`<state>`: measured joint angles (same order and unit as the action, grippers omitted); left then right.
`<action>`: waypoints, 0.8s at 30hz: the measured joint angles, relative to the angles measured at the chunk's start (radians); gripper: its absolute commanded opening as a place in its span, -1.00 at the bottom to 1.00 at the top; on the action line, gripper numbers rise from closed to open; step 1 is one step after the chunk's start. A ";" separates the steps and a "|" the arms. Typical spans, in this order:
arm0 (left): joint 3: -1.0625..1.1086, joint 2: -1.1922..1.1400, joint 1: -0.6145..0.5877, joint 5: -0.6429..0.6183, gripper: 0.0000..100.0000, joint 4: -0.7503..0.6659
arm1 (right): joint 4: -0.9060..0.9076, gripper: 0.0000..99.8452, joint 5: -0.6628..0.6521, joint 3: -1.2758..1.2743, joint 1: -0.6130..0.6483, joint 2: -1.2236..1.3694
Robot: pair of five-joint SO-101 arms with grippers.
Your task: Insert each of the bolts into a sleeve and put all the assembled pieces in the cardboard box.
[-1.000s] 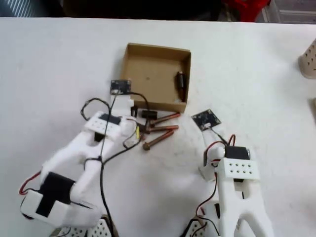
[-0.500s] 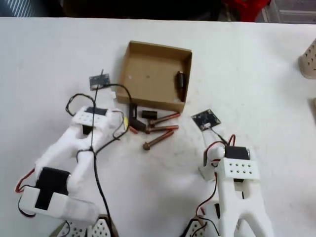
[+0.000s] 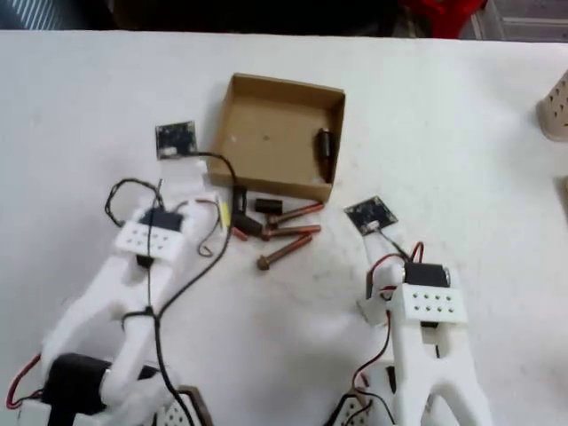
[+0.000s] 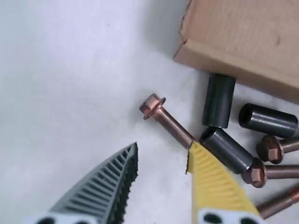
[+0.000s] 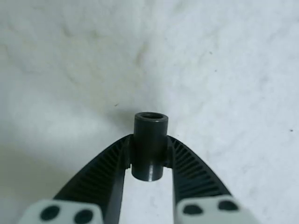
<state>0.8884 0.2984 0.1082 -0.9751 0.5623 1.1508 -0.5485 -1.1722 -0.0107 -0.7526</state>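
Note:
The cardboard box (image 3: 266, 133) holds one dark assembled piece (image 3: 324, 146) by its right wall. In front of it lie four copper bolts (image 3: 293, 232) and three black sleeves (image 3: 269, 205). My left gripper (image 4: 163, 146) is open just left of this pile, low over the table. One bolt (image 4: 166, 120) lies ahead of its tips, its shaft ending at the mouth of a sleeve (image 4: 227, 150); the yellow fingertip hides the joint. My right gripper (image 5: 149, 154) is shut on another black sleeve (image 5: 149, 142), held upright over bare table right of the pile (image 3: 374, 286).
Two more sleeves (image 4: 218, 100) (image 4: 267, 120) lie against the box wall (image 4: 243, 42). Small circuit boards (image 3: 176, 138) (image 3: 370, 213) ride on the arms' wrists with loose wires. A pale holed object (image 3: 555, 106) stands at the far right edge.
My left arm has moved to the left edge of the pile of bolts and sleeves. The right arm and its sleeve have stayed put.

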 measured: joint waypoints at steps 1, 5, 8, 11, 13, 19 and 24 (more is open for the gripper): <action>0.006 -0.008 0.000 -0.009 -0.59 -0.032 | 0.000 -0.97 -0.005 0.000 0.000 0.000; 0.006 -0.095 0.008 -0.143 -0.59 -0.132 | 0.000 -0.97 -0.060 -0.015 0.000 0.000; -0.012 -0.189 0.020 -0.189 -0.59 -0.147 | 0.000 -0.97 -0.074 -0.018 0.002 0.000; -0.060 -0.264 0.017 -0.198 -0.59 -0.141 | 0.000 -0.97 -0.080 -0.018 0.000 0.000; -0.097 -0.302 0.017 -0.198 -0.59 -0.117 | 0.000 -0.97 -0.083 -0.018 0.003 0.000; -0.170 -0.367 0.017 -0.198 -0.59 -0.072 | 0.000 -0.97 -0.083 -0.018 0.003 0.000; -0.172 -0.367 0.018 -0.153 -0.59 -0.046 | 0.000 -0.97 -0.083 -0.018 0.002 0.000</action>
<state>0.7165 -0.0683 0.1266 -1.1285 0.5163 1.1508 -0.6314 -1.1907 -0.0092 -0.7526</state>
